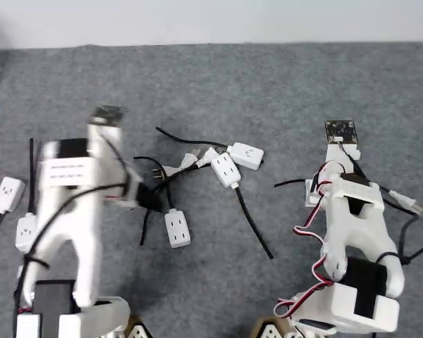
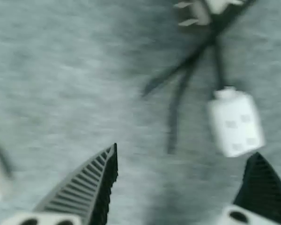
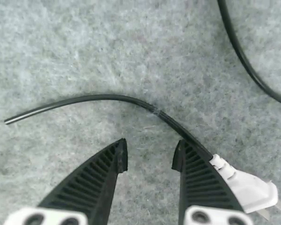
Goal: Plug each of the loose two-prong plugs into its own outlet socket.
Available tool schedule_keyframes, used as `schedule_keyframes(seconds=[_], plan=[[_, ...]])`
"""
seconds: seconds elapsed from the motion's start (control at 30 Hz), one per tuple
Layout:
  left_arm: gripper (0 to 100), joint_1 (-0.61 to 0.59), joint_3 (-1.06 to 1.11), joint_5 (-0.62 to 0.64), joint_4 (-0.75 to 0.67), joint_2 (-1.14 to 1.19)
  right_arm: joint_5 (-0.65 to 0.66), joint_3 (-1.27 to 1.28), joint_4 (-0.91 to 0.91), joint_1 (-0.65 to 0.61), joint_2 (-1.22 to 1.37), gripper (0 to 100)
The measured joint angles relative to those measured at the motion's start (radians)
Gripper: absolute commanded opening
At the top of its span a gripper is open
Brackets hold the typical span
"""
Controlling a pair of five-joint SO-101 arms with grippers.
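— Five white rectangular plastic outlet sockets on the grey felt-covered bench (image 1: 282,84): confirm positions.

— From the high view. Far-left socket (image 1: 8,193) sits at the bench's left edge. Second socket (image 1: 25,231) lies just beside it, nearer the arm bases. Both are on black leads. Centre socket (image 1: 178,229) lies face up with empty slots, near the white left arm (image 1: 70,204). Fourth socket (image 1: 225,169) and fifth socket (image 1: 245,155) lie close together mid-bench.

— Loose plugs?

— Two entered. Small white two-prong plug (image 1: 166,170), metal prongs bare, lies flat between the left arm and the fourth socket, in no socket. White flat-bodied plug (image 3: 246,187) also lies flat and unplugged against or just beside one finger of the right end effector (image 3: 151,142); I cannot tell which. Its thin black cord (image 3: 107,98) curves across in front of the fingertips and stops at a cut tip.

— End effector states?

— Left end effector (image 2: 185,152): black ribbed fingers spread wide, nothing between them, with the centre socket near one finger. Right end effector: fingers parted a narrow way, nothing gripped, bare bench in the gap.

— Remaining stock?

— One further black cord (image 3: 248,61) lies apart from the plug's cord. One long black lead (image 1: 254,225) trails from the fourth socket towards the arm bases.
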Motion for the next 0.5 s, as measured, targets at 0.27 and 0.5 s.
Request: schedule_keyframes(seconds=[0.27, 0.5], plan=[[40, 0.264, 0.137, 0.287, -0.183, -0.002, 0.0, 0.0, 0.0, 0.0, 0.0, 17.3], [40, 0.279, 0.226, 0.358, -0.23, -0.002, 0.0, 0.0, 0.0, 0.0, 0.0, 17.3]])
